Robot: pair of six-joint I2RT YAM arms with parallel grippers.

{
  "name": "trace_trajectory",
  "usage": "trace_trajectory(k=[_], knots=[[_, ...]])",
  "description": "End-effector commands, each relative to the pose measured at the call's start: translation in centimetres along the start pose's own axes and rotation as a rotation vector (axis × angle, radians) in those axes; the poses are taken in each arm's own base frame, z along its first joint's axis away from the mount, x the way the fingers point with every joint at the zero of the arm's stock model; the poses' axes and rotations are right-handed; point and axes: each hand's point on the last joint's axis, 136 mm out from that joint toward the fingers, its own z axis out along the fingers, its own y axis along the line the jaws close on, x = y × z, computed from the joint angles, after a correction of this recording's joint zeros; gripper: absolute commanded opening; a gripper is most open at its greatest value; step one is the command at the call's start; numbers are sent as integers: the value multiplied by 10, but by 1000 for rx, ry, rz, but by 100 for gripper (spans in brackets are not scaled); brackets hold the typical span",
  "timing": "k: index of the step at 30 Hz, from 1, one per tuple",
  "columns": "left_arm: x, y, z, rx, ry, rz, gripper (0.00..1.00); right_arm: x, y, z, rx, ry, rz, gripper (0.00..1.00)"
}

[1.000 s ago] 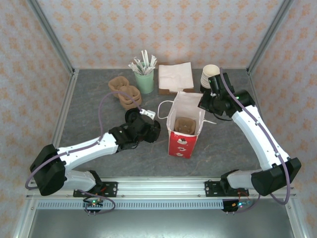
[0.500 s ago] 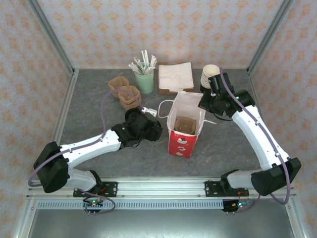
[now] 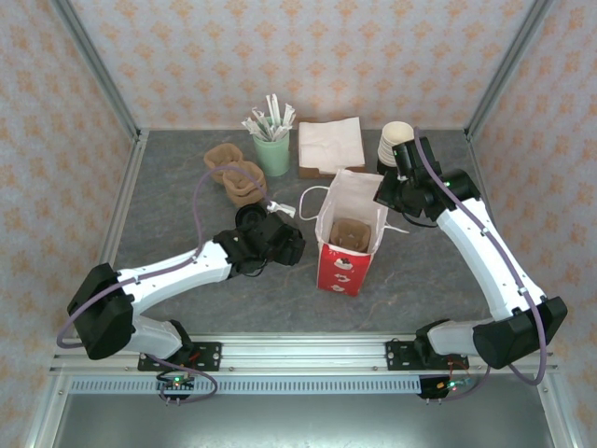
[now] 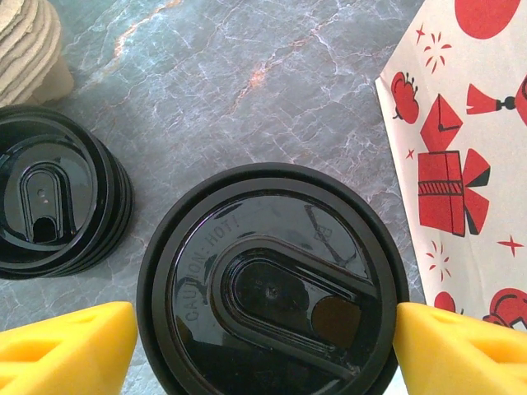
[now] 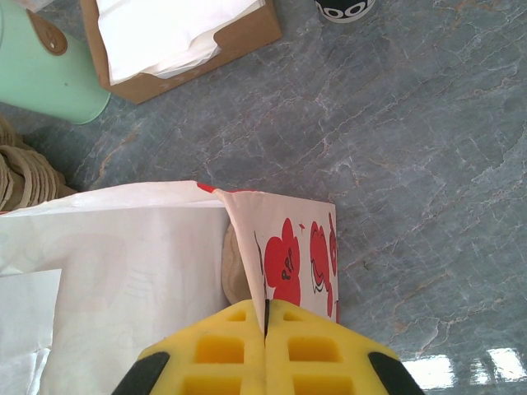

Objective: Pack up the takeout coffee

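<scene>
Near the middle of the worktop [image 3: 177, 201], the left gripper [image 4: 263, 333] pinches the takeout coffee [image 4: 272, 280], one yellow finger against each side of its black lid; the cup's walls are hidden beneath the lid; loose lids [image 4: 53, 202] sit just beyond, toward the far edge; the paper bag [image 4: 461, 164] stands close by toward the right edge, its contents partly hidden; the right gripper [image 5: 265, 321], fingers pressed together, clamps the bag's rim.

Tight beside the bag [image 3: 341, 269], open in front
The takeout coffee [image 4: 272, 284] sits between the bag wall and stacked lids [image 4: 53, 202]; the right tool [image 5: 265, 350] pinches the bag's rim by its open mouth; the near surface [image 3: 396, 301] gives free passage.
</scene>
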Motion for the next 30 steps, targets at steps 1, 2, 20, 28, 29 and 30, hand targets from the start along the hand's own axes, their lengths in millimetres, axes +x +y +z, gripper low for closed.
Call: trace_trajectory(k=[1,2,20,28,29,30], knots=[[0,0,0,-16,4,-9,82,-3,-2,-6,9,-23,-6,0],[0,0,2,-15,5,-10,82,-3,-2,-6,8,-23,-5,0],[6,-5,13,0,32,-8,60,-1,0,-2,2,-7,6,0],[-7,5,-9,0,-24,-25,58,7,8,2,-51,29,45,4],[-10,8,-14,-4,-32,-28,58,7,8,3,-50,29,49,4],[-12,11,-19,-5,-42,-31,58,7,8,3,-49,28,51,4]])
